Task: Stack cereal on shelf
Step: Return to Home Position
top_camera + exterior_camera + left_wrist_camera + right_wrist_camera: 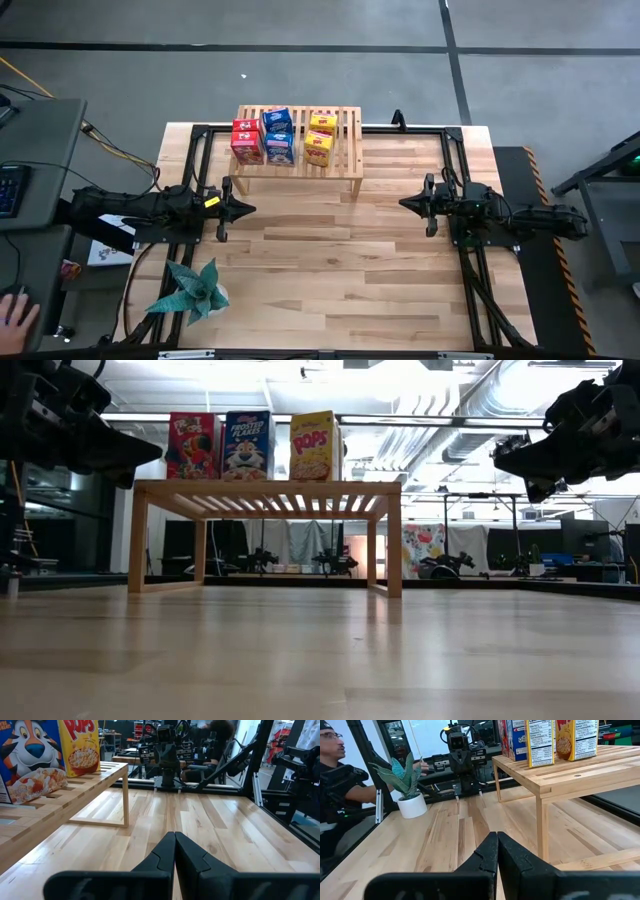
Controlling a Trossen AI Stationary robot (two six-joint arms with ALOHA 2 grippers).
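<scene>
All six cereal boxes (280,137) stand in colour pairs, red, blue, yellow from left to right, on the shelf (345,150) at the far side of the table (330,270), its long axis running left to right. My left gripper (247,209) and right gripper (404,204) hang on its near side, tips facing each other, jaws pressed together on nothing (the left sits nearer the boxes). I judge the way home clear.

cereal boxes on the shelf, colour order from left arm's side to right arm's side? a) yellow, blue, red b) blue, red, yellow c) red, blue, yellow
c: from above, the red boxes sit at the left-arm end of the shelf, blue boxes next, yellow boxes last; left gripper and right gripper hang shut, away from it.
</scene>
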